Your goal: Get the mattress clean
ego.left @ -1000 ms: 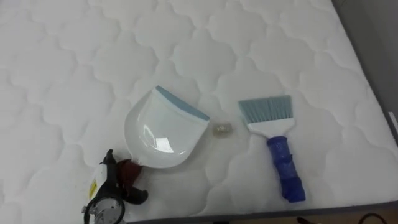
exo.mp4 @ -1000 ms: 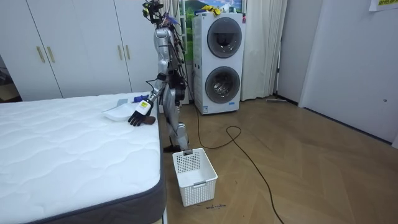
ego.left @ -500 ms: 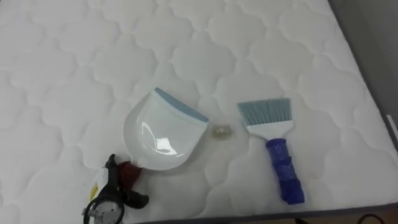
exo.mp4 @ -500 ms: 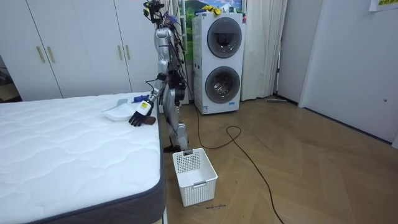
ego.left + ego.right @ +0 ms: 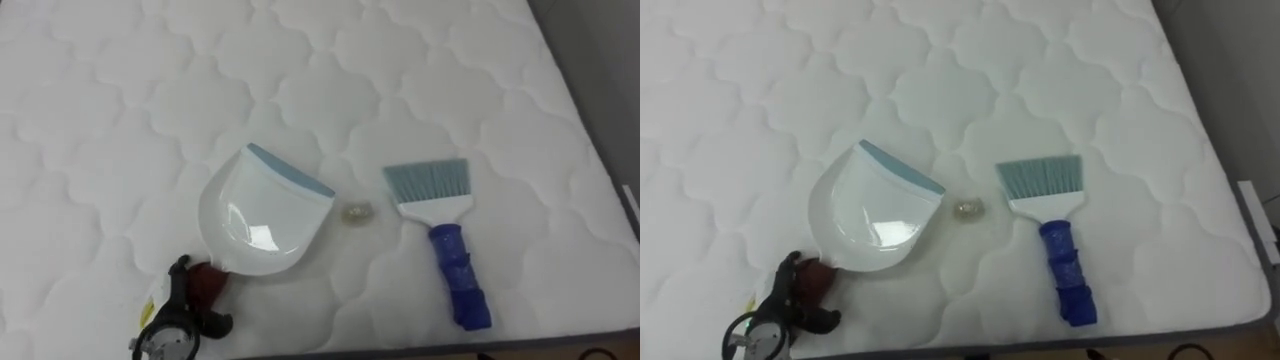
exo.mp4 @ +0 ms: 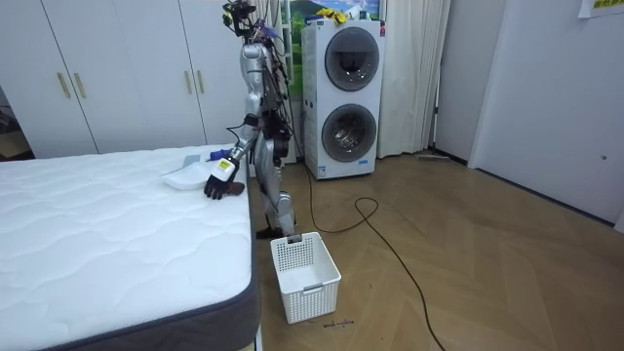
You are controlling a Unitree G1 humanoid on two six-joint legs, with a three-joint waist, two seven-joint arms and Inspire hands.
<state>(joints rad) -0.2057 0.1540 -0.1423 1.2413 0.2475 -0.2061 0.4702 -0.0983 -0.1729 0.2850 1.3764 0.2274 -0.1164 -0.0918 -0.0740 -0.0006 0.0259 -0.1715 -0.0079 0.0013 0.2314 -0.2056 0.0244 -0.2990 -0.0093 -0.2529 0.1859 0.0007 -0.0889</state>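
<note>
A white dustpan (image 5: 262, 210) with a blue lip lies on the white quilted mattress (image 5: 120, 100), its mouth facing the far right. My left hand (image 5: 182, 312) is at the lower left, its dark fingers open at the pan's dark red handle (image 5: 208, 280). A small pale scrap of litter (image 5: 357, 210) lies just right of the pan's lip. To the right of it rests a hand brush (image 5: 440, 235) with light blue bristles and a blue handle, untouched. In the room view I stand at the bed's side with the left hand (image 6: 219, 178) on the mattress.
The mattress's near edge (image 5: 420, 345) and right edge (image 5: 600, 150) are close to the brush. In the room view a white laundry basket (image 6: 304, 273) stands on the wooden floor by the bed's corner, and stacked washing machines (image 6: 341, 97) and white wardrobes (image 6: 117, 68) line the wall.
My left hand has sunk slightly toward the near edge of the mattress. The dustpan, the litter and the brush lie where they were.
</note>
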